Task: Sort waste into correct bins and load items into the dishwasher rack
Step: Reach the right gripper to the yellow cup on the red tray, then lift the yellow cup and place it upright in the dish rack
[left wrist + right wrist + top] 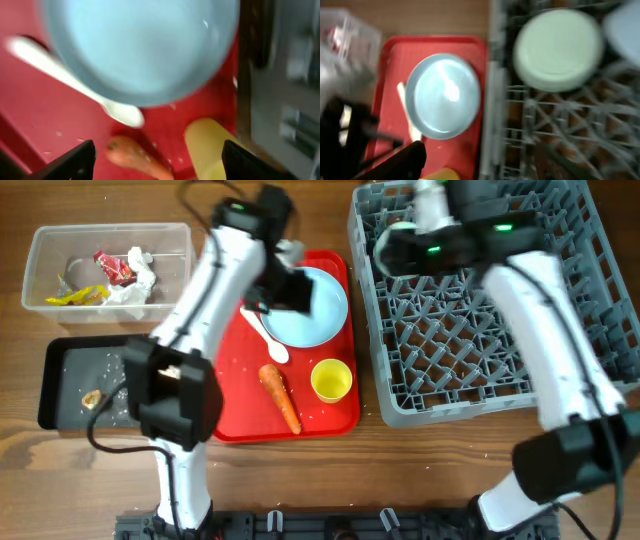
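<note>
On the red tray (335,415) lie a light blue plate (315,310), a white spoon (268,340), an orange carrot (281,397) and a yellow cup (331,379). My left gripper (284,288) hovers over the plate's left edge, open and empty. In the left wrist view the gripper (157,161) is spread above the plate, with the carrot (132,155) and cup (212,147) showing between the fingertips. My right gripper (485,165) is open over the grey rack (470,380), where a pale bowl (556,47) rests upside down. The right wrist view is blurred.
A clear tub (45,275) at the back left holds red and yellow wrappers (112,268) and white tissue (138,285). In front of it a black tray (60,375) carries a small brown lump (92,397) and scattered rice. The left arm crosses over that tray.
</note>
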Controlling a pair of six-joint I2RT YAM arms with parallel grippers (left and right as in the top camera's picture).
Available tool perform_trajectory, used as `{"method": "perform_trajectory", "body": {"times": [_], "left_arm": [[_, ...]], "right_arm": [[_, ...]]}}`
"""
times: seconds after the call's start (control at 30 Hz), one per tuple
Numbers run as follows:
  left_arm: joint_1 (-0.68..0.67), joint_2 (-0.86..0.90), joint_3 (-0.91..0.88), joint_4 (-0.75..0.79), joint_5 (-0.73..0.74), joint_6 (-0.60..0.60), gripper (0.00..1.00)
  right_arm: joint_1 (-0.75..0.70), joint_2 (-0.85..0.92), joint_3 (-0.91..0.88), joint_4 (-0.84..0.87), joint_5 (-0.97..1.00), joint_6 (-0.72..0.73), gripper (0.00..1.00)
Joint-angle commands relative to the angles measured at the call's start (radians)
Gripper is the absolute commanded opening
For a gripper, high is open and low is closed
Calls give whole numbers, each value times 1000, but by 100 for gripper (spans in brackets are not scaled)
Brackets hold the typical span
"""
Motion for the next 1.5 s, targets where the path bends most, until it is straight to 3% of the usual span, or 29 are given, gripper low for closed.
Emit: {"method": "perform_trajectory", "body": {"times": [0.0, 0.13, 0.3, 0.33, 0.4, 0.43, 0.57, 0.73, 0.83, 0.9, 1.0, 1.1, 1.17, 1.47], "left_arm": [[-154, 8, -45, -36, 37, 171, 81], [-217, 8, -175, -13, 38, 204, 79], [-216, 8, -245, -12, 37, 204, 59], [-216, 8, -249, 4, 37, 204, 37], [-216, 8, -249, 22, 37, 203, 8], [-216, 8, -249, 34, 37, 185, 4], [-200, 7, -249, 59, 54, 90, 4], [-25, -96, -245, 63, 268, 100, 4], [210, -165, -245, 186, 651, 102, 4], [288, -159, -246, 270, 872, 102, 4], [333, -155, -246, 453, 1161, 101, 4], [332, -155, -246, 568, 1322, 101, 4], [334, -155, -246, 629, 1368, 101, 4], [334, -155, -246, 645, 1368, 101, 4]], "right_arm": [[-82, -19, 5, -62, 7, -32, 72], [-106, -19, 5, -107, 14, -81, 73], [-104, -19, 5, -103, 14, -80, 73], [-104, -19, 5, -103, 14, -80, 73], [-104, -19, 5, -102, 14, -80, 73], [-104, -19, 5, -102, 14, -81, 73], [-103, -19, 5, -103, 14, -81, 73], [-104, -19, 5, -97, -143, -127, 76], [-103, -19, 5, -15, -428, -142, 77], [-100, -13, 5, 39, -552, -159, 78], [-32, 17, 5, 250, -797, -174, 81], [52, 37, 5, 377, -818, -156, 83], [64, 54, 5, 424, -866, -157, 82], [77, 121, 5, 492, -940, -157, 83]]}}
